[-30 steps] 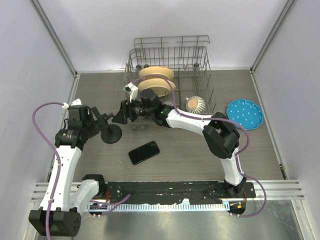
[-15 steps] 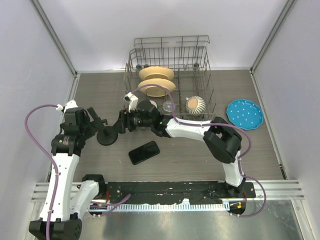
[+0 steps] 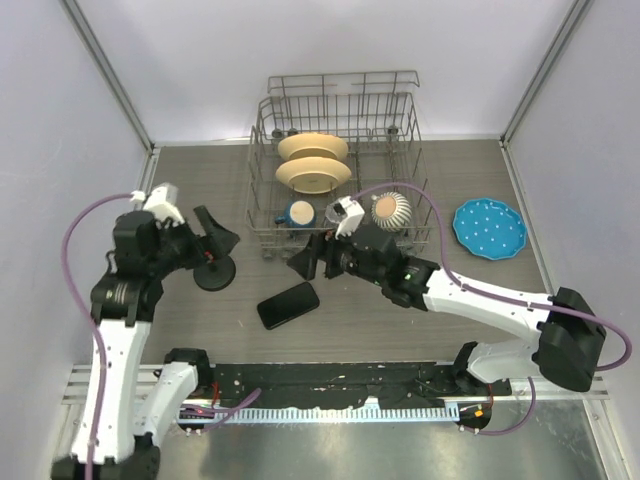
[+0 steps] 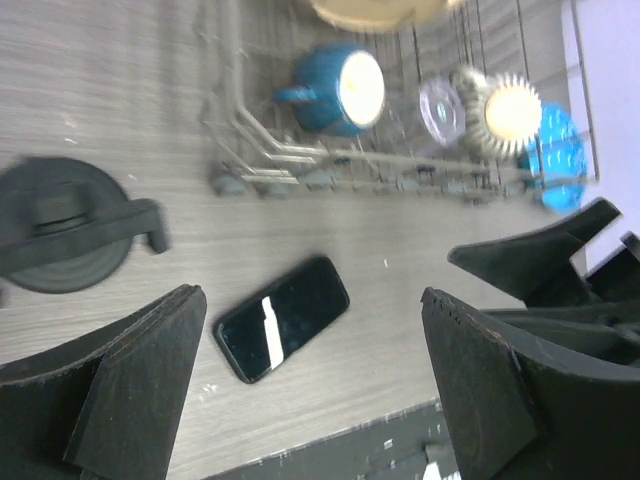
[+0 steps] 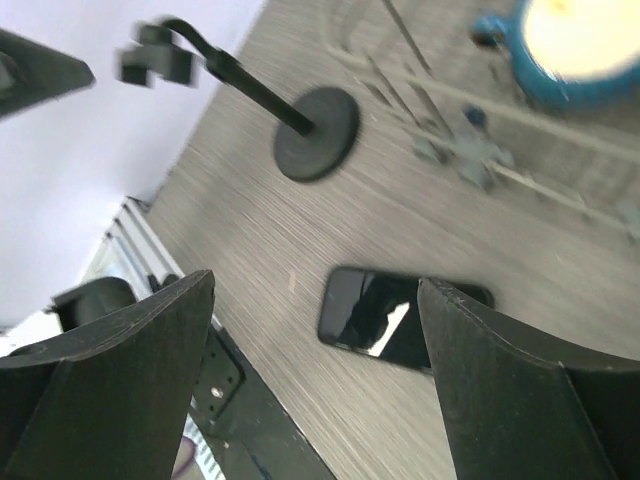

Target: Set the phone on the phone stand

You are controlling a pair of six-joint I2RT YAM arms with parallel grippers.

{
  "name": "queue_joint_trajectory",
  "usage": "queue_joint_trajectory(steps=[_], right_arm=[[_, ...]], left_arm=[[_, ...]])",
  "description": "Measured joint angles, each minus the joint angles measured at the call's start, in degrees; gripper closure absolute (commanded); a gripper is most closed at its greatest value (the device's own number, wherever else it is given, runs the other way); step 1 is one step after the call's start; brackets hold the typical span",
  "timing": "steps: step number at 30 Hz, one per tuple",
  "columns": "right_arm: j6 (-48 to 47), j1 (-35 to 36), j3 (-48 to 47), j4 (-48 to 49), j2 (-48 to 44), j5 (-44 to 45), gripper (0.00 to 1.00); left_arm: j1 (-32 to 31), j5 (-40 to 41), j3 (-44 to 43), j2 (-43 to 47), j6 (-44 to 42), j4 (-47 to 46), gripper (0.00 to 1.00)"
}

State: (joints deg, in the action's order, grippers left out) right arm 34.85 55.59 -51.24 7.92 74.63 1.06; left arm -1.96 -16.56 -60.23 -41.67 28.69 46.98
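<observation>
Phone (image 3: 288, 305): flat on the worktop (image 3: 400, 330), near the phone stand (image 3: 214, 272), not touching.
Right tool (image 3: 300, 265): pulled back from the stand, now by the phone, fingers apart, empty.
Left tool (image 3: 222, 245): over the stand, apart, empty.
Pickup likely next.

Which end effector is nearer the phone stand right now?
Left. The left end effector is open right at the phone stand, overlapping it in the top view; the right end effector is open farther off, nearer the phone.
</observation>
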Motion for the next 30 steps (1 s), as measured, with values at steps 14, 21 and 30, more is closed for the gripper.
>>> queue_joint_trajectory(steps=[14,21,30], right_arm=[[5.4,-0.8,22.9,-10.8,-28.8,11.7,0.07],[5.2,-1.1,26.7,-14.8,-48.1,19.6,0.06],[3.4,-1.1,26.7,-18.9,-47.4,21.8,0.06]], left_arm=[[-38.8,18.6,-5.1,-29.5,-12.1,4.7,0.0],[-43.0,23.9,-8.3,-44.7,-20.2,8.7,0.0],[-44.5,23.3,-8.5,-51.9,-25.0,8.5,0.0]])
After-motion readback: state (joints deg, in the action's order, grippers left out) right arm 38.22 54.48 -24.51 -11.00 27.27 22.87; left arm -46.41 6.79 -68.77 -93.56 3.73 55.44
